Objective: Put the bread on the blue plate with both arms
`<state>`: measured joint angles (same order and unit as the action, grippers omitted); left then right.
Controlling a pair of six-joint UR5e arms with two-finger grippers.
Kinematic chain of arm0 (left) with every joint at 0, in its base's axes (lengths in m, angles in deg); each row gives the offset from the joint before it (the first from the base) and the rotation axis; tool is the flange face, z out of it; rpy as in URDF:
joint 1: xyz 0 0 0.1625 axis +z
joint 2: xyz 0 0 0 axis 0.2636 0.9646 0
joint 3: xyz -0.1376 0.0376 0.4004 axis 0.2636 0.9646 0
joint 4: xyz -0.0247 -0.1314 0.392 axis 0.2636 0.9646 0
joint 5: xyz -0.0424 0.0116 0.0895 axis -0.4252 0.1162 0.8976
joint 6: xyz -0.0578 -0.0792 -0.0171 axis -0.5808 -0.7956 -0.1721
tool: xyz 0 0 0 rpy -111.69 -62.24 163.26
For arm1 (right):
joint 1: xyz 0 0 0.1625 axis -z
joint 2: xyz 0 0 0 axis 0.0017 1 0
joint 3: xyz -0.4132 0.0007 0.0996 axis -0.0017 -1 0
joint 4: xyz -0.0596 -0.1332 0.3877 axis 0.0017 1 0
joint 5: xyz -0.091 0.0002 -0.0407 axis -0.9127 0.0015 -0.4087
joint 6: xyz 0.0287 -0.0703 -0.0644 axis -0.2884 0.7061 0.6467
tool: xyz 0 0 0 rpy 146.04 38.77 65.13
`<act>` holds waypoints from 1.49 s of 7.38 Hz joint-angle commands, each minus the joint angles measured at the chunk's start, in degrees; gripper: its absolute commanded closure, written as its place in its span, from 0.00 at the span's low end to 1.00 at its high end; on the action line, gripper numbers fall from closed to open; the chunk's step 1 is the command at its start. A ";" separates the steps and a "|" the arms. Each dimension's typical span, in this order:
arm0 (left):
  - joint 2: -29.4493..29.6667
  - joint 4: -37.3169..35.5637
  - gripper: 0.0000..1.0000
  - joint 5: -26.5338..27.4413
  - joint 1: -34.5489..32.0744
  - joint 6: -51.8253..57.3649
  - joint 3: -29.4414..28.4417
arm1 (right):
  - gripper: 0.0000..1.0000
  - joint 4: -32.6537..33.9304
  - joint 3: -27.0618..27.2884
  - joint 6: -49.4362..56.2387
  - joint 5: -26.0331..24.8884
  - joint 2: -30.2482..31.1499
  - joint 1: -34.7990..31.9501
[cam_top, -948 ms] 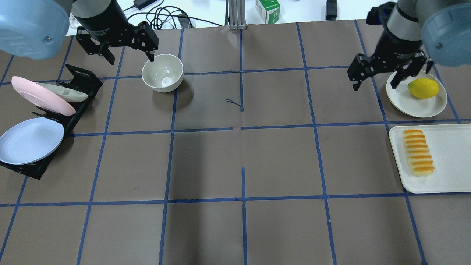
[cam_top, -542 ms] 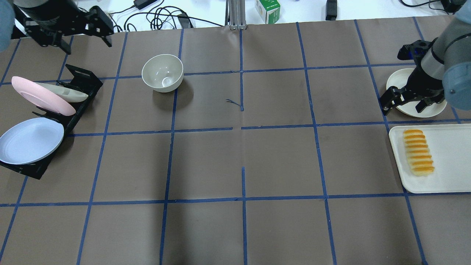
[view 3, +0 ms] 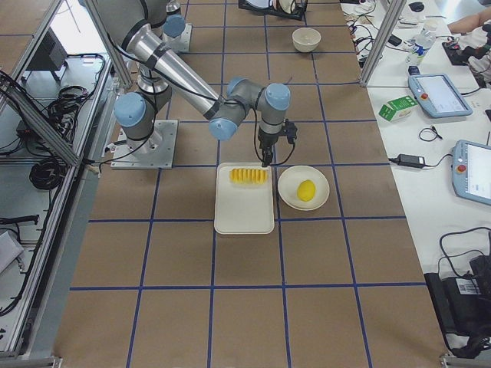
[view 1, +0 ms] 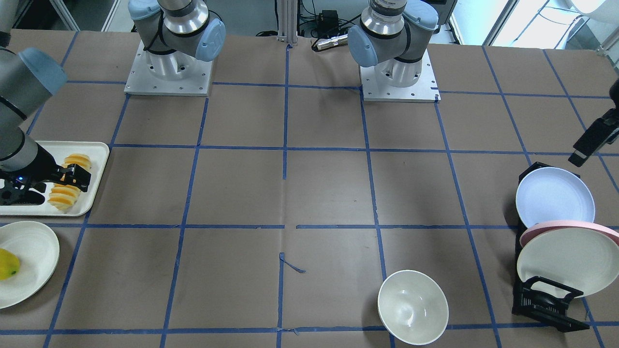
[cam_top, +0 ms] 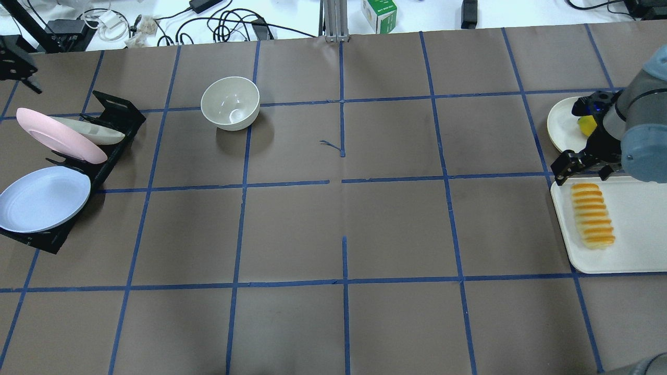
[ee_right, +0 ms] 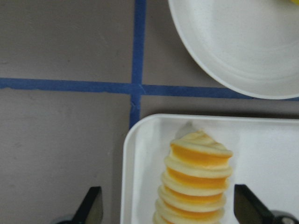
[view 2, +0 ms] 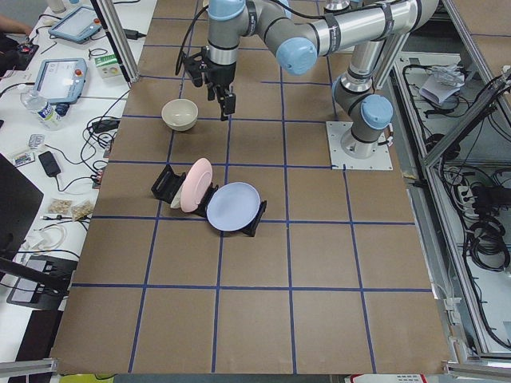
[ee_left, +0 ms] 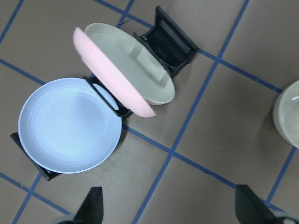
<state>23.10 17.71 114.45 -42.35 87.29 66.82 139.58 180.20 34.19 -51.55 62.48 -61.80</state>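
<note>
Right end effector (cam_top: 582, 171), jaws apart, hovers over far end of bread (cam_top: 591, 214), which lies on white tray (cam_top: 641, 234) at desk's right edge. Left end effector (ee_left: 170, 210), jaws apart, hangs beside black rack (cam_top: 112, 107) holding tilted blue plate (cam_top: 41, 199), far left.

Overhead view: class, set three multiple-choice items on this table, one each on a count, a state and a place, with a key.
1. Plates in the black rack: A two; B three; C five.
2. The right gripper is: A open; B shut empty; C shut on a load.
3. The bread lies: A on the white tray; B in the rack; C in the gripper.
Key: 1 B, the blue plate, pink plate and cream plate. 2 A, its fingers stand wide apart. 3 A, it rests on the tray.
</note>
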 commanded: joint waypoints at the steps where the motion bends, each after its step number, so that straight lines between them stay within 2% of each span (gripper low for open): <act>1: 1.69 0.10 0.00 0.20 12.31 5.17 2.41 | 0.00 1.96 0.56 3.66 -1.51 -1.76 3.25; 2: 3.43 -0.34 0.00 -0.23 16.46 5.19 3.12 | 0.00 1.09 0.65 3.57 -1.77 -2.11 3.25; 3: 5.80 -3.73 0.00 -0.58 18.07 4.58 5.04 | 0.00 1.95 1.52 4.26 -1.60 -3.25 3.60; 4: 7.65 -11.95 0.00 -0.59 18.26 5.01 8.36 | 0.00 1.96 1.79 4.01 -1.51 -3.61 3.60; 5: 9.58 -16.12 0.00 -0.50 19.30 5.19 10.31 | 0.00 1.69 1.88 4.01 -1.42 -3.61 3.60; 8: 17.41 -17.99 0.00 -0.50 19.75 4.22 10.43 | 0.00 1.78 1.80 4.18 -1.42 -3.70 3.60; 10: 20.31 -21.26 0.09 -0.67 19.93 4.58 10.33 | 0.00 1.87 1.88 4.18 -1.42 -3.79 3.60; 11: 19.80 -21.26 0.20 -0.67 19.93 4.66 10.24 | 0.00 1.95 1.80 4.09 -1.42 -3.70 3.60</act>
<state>42.54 -2.98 113.84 -22.47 91.82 77.17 141.43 182.05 38.34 -52.94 58.75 -58.19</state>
